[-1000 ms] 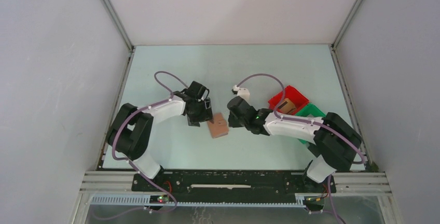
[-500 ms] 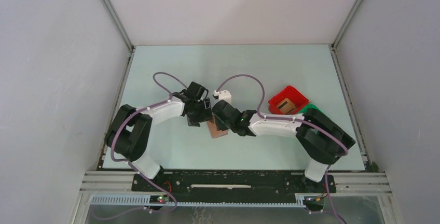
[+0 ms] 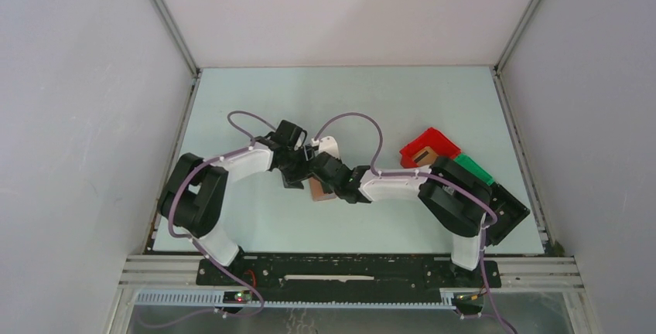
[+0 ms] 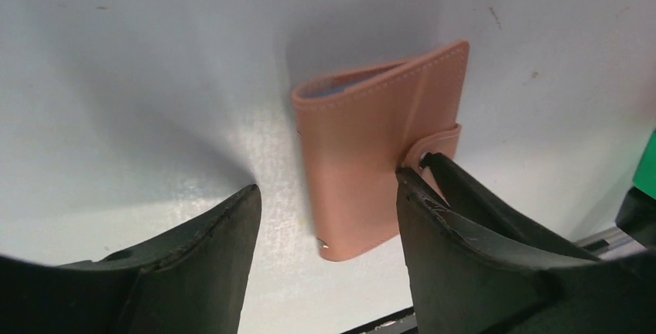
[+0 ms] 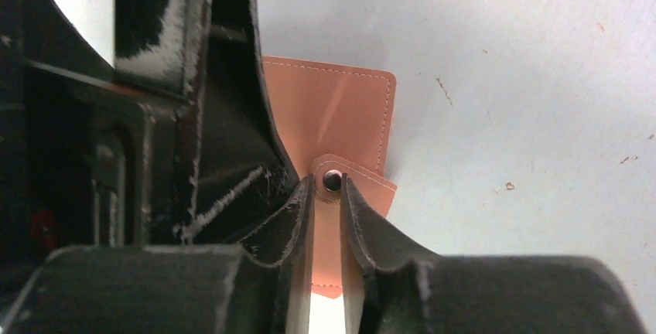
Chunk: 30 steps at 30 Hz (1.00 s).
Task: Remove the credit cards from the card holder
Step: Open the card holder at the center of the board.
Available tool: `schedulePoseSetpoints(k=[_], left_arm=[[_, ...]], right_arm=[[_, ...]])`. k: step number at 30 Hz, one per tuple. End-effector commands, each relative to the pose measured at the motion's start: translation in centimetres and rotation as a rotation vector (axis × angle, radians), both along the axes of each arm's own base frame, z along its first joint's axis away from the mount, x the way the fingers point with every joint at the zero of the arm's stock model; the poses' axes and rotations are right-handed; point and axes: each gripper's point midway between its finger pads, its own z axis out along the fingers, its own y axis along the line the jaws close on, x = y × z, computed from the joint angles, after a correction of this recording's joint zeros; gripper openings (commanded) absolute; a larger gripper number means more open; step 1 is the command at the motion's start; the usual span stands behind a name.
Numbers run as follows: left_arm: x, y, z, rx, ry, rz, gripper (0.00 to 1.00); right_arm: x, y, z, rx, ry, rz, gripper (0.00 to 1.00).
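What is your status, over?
Left gripper open, one finger beside card holder, the other over it. Right gripper pinching its snap tab. Holder closed, flat on table; no cards visible. Nothing blocking.

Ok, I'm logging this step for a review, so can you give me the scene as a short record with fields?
item: card holder, folded, lying on the table
cards: none visible
right arm: right tool pinched on the holder's snap tab
left arm: left tool open, one finger beside the holder, the other over it
nearby: red bin and green bin to the right, partly hidden by the right arm
progress: holder not yet opened
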Motion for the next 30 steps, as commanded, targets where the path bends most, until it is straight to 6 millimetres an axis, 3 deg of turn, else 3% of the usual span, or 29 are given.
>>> schedulePoseSetpoints(k=[1,3,13,20,24,30], left_arm=[[-3.0,0.9,-3.8,0.054,0.124,-0.016,0.72],[-3.1,1.1,-3.9,0.061,0.126,-0.019,0.72],[-2.6,1.0,-2.8,0.051,0.107,-0.038,0.71],[-2.0,0.7,-1.8,0.037,0.084,-0.036,0.70],[-1.3,1.2,0.2,0.082,0.004,-0.066,0.66],[0.0,0.4,5.3,0.245,-0.175,-0.159,0.69]], right_arm=[[0.2,-0.9,-1.8,-0.061,-0.013,-0.039,0.12],[0.3,-1.0,-1.1,-0.034,-0.017,-0.054,0.00],[0.5,-3.5,2.0,0.260,0.110,-0.167,0.00],[-0.2,-6.2,1.1,0.422,0.209,-0.246,0.00],[-1.1,-7.8,0.4,0.442,0.240,-0.282,0.00],[-2.8,-9.8,0.4,0.453,0.221,-0.329,0.00]])
